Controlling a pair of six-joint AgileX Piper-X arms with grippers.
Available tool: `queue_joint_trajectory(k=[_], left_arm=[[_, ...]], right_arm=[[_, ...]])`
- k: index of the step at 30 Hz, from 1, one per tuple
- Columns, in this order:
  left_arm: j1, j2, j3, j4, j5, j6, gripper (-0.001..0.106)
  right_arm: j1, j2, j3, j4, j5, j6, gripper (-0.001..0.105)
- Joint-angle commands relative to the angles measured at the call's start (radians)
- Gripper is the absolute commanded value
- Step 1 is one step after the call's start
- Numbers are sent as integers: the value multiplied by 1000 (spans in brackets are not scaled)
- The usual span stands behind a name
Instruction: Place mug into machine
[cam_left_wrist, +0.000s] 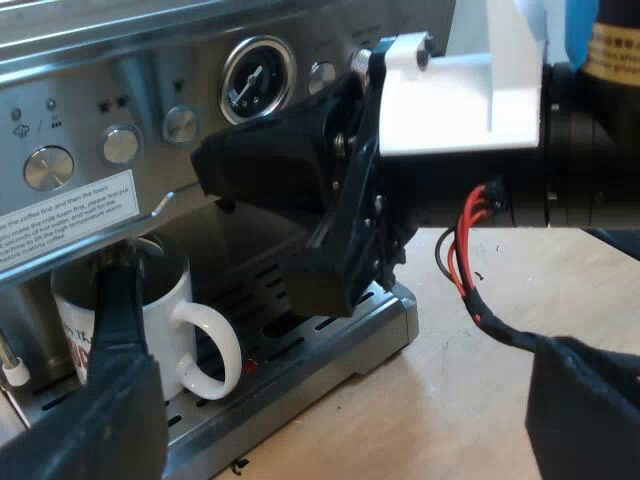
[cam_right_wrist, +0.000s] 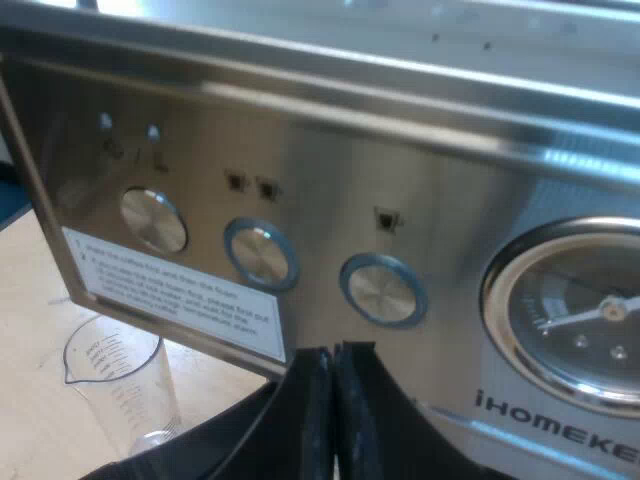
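Mug on machine tray, part-hidden by L pincer, spread wide; R pincer closed; both empty

It looked like a robotics lab bench: a steel machine with a printed label on its front stood on a pale wooden table, a mug on its tray, a glass near it, and the right arm hung before its front.

Measuring glass upright on the table
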Motion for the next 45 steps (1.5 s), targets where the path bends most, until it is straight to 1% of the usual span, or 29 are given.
queue_joint_trajectory(k=[1, 16, 20, 24, 45], left_arm=[[1, 0, -2, -12, 6, -1, 74], [1, 0, -2, -12, 6, -1, 74], [1, 0, -2, -12, 6, -1, 74], [1, 0, -2, -12, 7, -1, 74], [1, 0, -2, -12, 7, -1, 74]], right_arm=[[-15, -5, -13, -31, -7, -19, 0], [-22, 6, -13, -41, -21, -17, 0], [-22, 17, -13, -64, -14, -17, 0], [-22, 16, -13, -68, 16, -20, 0], [-69, 33, -18, -86, 8, -6, 0]])
